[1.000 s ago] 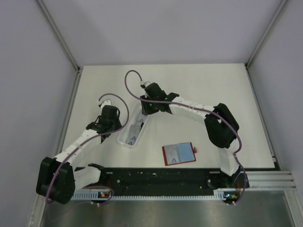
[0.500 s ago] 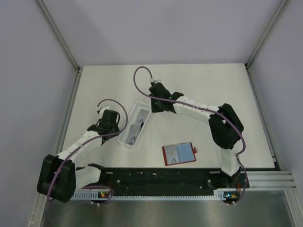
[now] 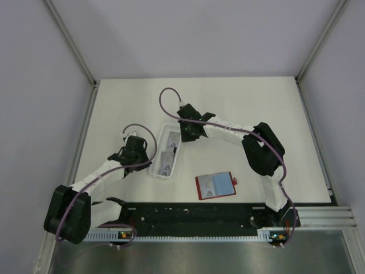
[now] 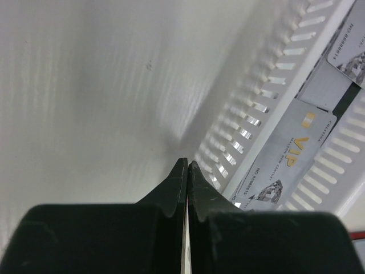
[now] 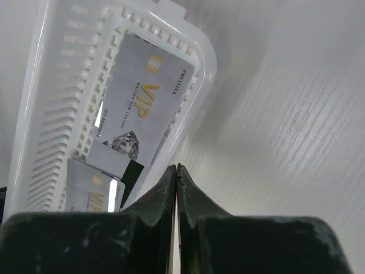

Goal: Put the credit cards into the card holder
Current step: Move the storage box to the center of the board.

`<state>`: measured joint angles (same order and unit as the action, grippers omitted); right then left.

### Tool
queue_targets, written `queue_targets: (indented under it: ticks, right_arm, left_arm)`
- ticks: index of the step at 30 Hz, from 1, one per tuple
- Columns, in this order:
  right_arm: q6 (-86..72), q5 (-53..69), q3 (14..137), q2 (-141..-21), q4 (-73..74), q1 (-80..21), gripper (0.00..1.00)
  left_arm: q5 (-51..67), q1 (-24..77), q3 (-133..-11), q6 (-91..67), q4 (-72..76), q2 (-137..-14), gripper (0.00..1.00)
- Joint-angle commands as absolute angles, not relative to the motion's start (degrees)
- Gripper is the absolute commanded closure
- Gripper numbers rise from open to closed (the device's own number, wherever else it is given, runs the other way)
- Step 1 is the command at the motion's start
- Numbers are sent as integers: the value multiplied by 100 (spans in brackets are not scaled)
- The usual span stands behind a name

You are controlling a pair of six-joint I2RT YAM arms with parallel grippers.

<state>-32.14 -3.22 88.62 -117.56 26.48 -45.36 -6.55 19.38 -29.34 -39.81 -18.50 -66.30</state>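
On the table (image 3: 256, 108), left pincer (image 4: 187, 170) and right pincer (image 5: 176, 171) have closed, both empty.

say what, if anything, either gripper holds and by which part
Nothing: the left gripper and right gripper are both shut empty beside the white tray holding the credit cards.

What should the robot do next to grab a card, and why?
Probably open the right tool and dip it into the white tray. Both it and the left tool are shut and empty beside the tray, the credit cards lie inside, and the red card holder lies apart, nearer the arm bases.
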Motion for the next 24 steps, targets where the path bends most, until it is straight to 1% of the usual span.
queue_targets:
  ticks: [1,9,14,17,20,24]
  right_arm:
    - [-3173,-71,9220,-11733,2637,-4518,100]
    - [-2796,202,9202,-11619,2540,-4518,100]
    - [-2576,-280,8965,-11269,2531,-4518,99]
    - [-2391,-290,8790,-10961,2435,-4518,95]
    - [-2215,-36,8728,-10741,2356,-4544,87]
    - [-2040,430,8771,-10635,2268,-4719,82]
  left_arm:
    - [-448,2275,-2857,-4280,-1574,-6346,100]
    - [-571,3181,-2988,-4640,-1389,-6381,100]
    - [-869,3225,-3006,-4650,-1625,-6215,100]
    - [-1142,3199,-2997,-4606,-1819,-5881,100]
    - [-1318,3147,-3006,-4536,-1872,-5565,100]
    - [-1161,2962,-2988,-4404,-1759,-5239,94]
